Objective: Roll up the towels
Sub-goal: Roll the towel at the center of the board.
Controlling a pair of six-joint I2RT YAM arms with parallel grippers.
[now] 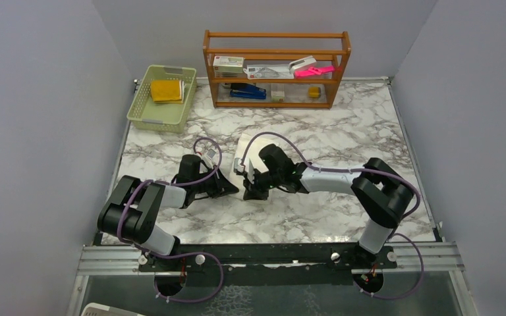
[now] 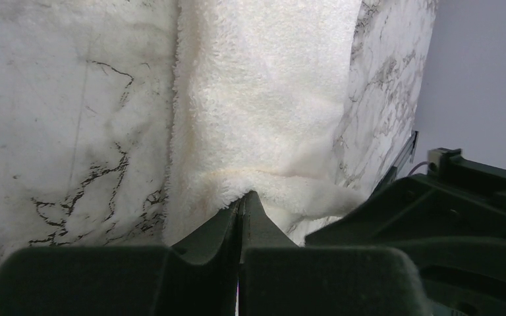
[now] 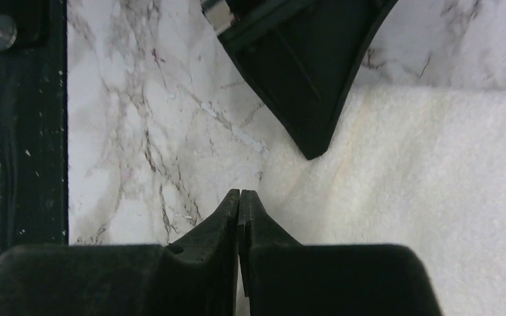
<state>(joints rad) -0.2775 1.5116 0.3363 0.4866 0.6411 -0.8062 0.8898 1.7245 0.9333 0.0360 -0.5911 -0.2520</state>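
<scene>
The cream towel (image 2: 263, 99) is lying flat near the middle of the marble desk (image 1: 342, 145). It is showing from above as a narrow strip, with its long axis running roughly away from the arm bases toward the back wall. Its near short edge is sitting right between the two tools, and the rest of the cloth is stretching out ahead of them.

The left tool (image 2: 242, 207) is meeting that edge from the left with its fingers pressed together. The pile is puckering up around the tips, so a pinch of the hem is apparently being clamped. The right tool (image 3: 239, 201) is working just beside it, on the right side of the same edge. Its fingers are together as well, with the tips moving above where cloth meets marble. Whether any cloth is being caught there cannot be told.

With both arms equally close to the near end, a roll is likely needing to travel from that edge along the long axis, away from the bases.

The yellow towel (image 1: 167, 90) is sitting in the green basket (image 1: 146, 115) at the far left corner. It is well apart from both tools and nearer the left arm.
</scene>
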